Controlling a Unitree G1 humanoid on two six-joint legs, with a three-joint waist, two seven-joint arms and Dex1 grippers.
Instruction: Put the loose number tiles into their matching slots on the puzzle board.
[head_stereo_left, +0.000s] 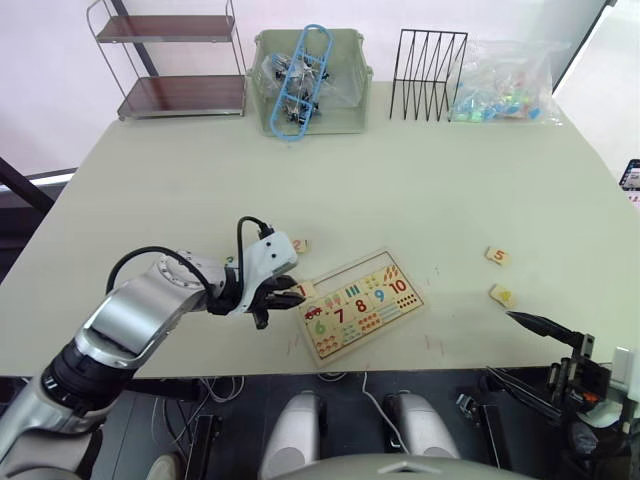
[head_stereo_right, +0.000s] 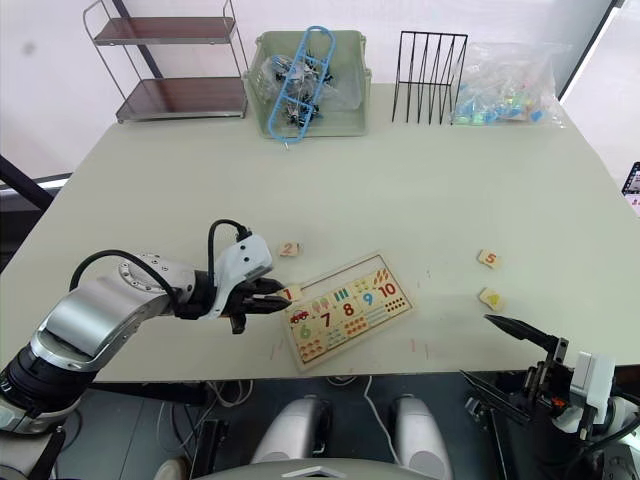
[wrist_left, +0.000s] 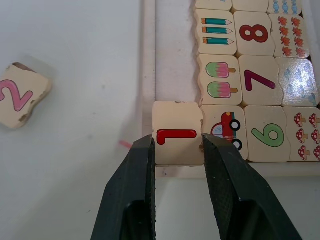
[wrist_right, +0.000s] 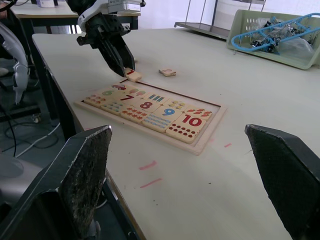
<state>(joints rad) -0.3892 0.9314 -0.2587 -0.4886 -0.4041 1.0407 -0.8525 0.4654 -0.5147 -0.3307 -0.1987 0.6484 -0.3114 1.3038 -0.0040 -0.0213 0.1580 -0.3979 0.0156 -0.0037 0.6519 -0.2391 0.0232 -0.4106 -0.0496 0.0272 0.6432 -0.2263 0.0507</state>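
The left gripper (wrist_left: 177, 150) is clamped on the tile with the red 1 (wrist_left: 177, 133), its two black fingers (wrist_left: 131, 185) pressing either side of it. That tile sits tilted at the corner of the puzzle board (head_stereo_left: 362, 305), partly over the raised rim and right next to the car picture beside the 6. The board lies near the front edge of the table (head_stereo_left: 330, 180), turned at a slant, with numerals 6 to 10 in place and the row of slots (wrist_right: 165, 96) along its far side looking empty. The tile marked 2 (head_stereo_left: 300, 244) lies on the table just beyond the gripper. Off to the right, well apart from the board, rest the 5 tile (head_stereo_left: 497, 256) and another loose tile (head_stereo_left: 502, 295) whose numeral I cannot read. The right gripper (wrist_right: 185, 165) hangs low at the table's front right edge, fingers spread wide with nothing between them.
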